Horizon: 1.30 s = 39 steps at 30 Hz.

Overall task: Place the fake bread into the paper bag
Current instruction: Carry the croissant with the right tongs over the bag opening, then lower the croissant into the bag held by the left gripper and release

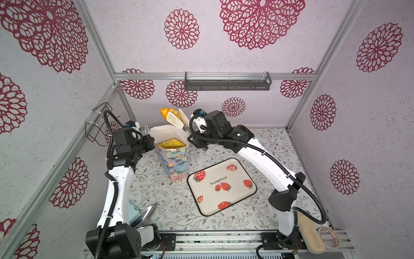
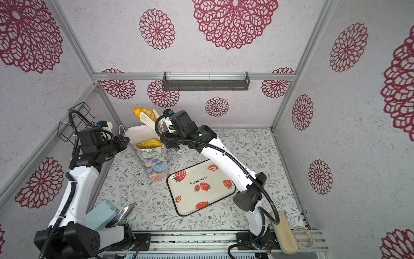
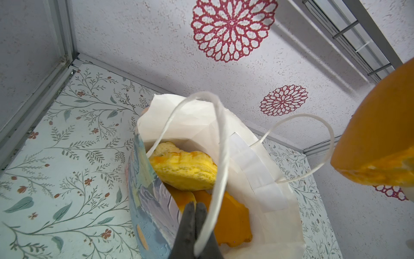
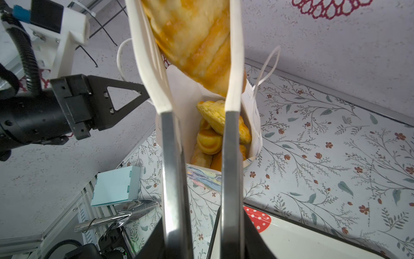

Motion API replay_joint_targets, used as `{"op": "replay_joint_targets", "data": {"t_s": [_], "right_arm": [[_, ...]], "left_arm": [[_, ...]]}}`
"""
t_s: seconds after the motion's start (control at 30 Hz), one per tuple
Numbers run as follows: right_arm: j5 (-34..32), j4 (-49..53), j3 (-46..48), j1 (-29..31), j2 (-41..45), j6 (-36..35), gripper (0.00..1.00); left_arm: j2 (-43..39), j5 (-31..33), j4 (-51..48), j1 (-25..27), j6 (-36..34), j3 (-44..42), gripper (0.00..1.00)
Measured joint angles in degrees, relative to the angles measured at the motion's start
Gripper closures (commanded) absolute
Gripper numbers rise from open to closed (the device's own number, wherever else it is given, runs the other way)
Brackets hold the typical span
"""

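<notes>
- The paper bag [image 1: 174, 163] stands upright on the flowered table [image 1: 268, 143], mouth open, just beside the strawberry tray [image 1: 237, 192], which has nothing on it.
- The left gripper [image 3: 194, 215] sits at the bag's near rim with its fingers pressed together. It seems to pinch the paper edge itself, though the white cord handle [image 3: 221, 157] runs right past them and blurs the contact.
- The right gripper [image 4: 202, 244] is clamped on a pair of tongs [image 1: 173, 120] with metal arms and white slotted heads.
- The tongs' heads squeeze the plaited loaf [image 4: 195, 40] from both sides. The loaf hangs tilted over the bag's mouth, lower end pointing in.
- Several golden pastries [image 3: 183, 170] already lie inside the bag — piled close to the rim, a ridged one on top.
</notes>
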State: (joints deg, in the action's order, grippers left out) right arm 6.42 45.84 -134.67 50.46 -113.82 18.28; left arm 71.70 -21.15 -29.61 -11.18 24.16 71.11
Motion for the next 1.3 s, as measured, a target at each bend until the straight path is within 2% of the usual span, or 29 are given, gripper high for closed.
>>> {"op": "replay_joint_targets", "data": {"t_s": [0.6,0.9,1.3], "right_arm": [[1.75,-0.24,0.00,-1.70,-2.03,2.01,0.62],[6.01,-1.97,0.00,-1.55,-2.49,2.60,0.62],[7.37,-2.21,0.02,-1.40,-7.08,3.87,0.59]], "left_arm": [[0.00,-0.22,0.02,0.00,0.11,0.00,1.00],[0.00,-0.26,0.02,0.00,0.11,0.00,1.00],[0.00,-0.24,0.02,0.00,0.11,0.00,1.00]]}}
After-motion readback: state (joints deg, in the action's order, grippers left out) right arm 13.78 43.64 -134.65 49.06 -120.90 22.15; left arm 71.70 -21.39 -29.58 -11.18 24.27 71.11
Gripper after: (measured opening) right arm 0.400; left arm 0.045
